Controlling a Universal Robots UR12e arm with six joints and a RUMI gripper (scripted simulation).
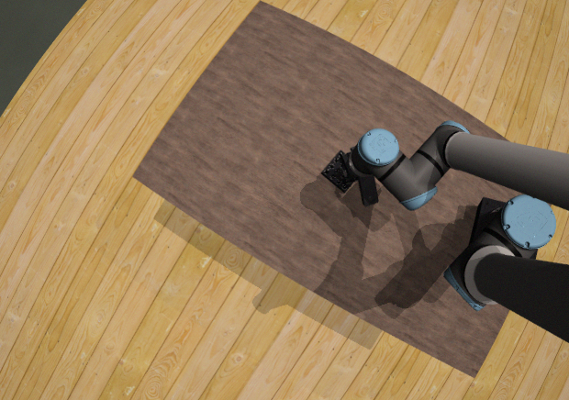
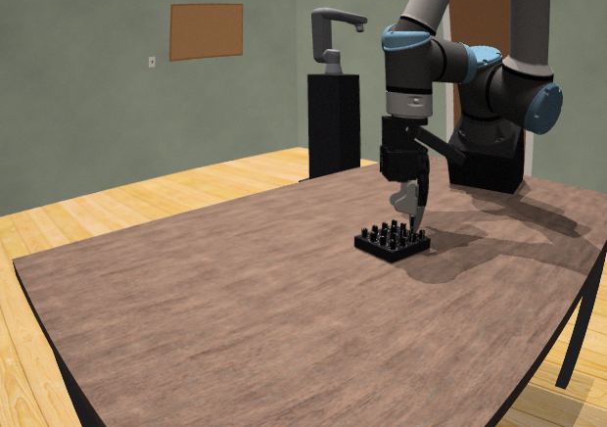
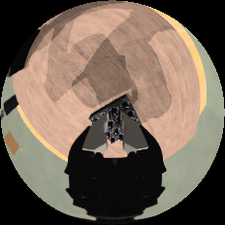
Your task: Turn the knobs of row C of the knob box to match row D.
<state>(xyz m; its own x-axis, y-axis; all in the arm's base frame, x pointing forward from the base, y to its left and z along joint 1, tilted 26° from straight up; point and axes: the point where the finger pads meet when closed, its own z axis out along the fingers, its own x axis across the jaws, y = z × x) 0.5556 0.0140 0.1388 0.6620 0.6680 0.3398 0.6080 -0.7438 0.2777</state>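
The black knob box (image 1: 331,180) (image 2: 372,251) (image 3: 111,107) lies on the table, with upright black knobs on top. Its right part is hidden by the arm in the top view. The knobs' marks, the row letters and the socket are too small and dark to tell. My gripper (image 2: 412,229) (image 3: 114,112) points straight down with its fingertips low among the knobs at the box's side nearer the robot base. The fingers stand a narrow way apart, open and not clamped on a knob. Which knob is between or under the tips cannot be told.
The brown table (image 1: 239,110) (image 2: 220,289) carries the box and the robot's black base (image 2: 486,166). Neighbouring knobs stand close around the fingertips. A second, grey arm (image 2: 322,36) stands on a black pedestal (image 2: 333,122) beyond the table.
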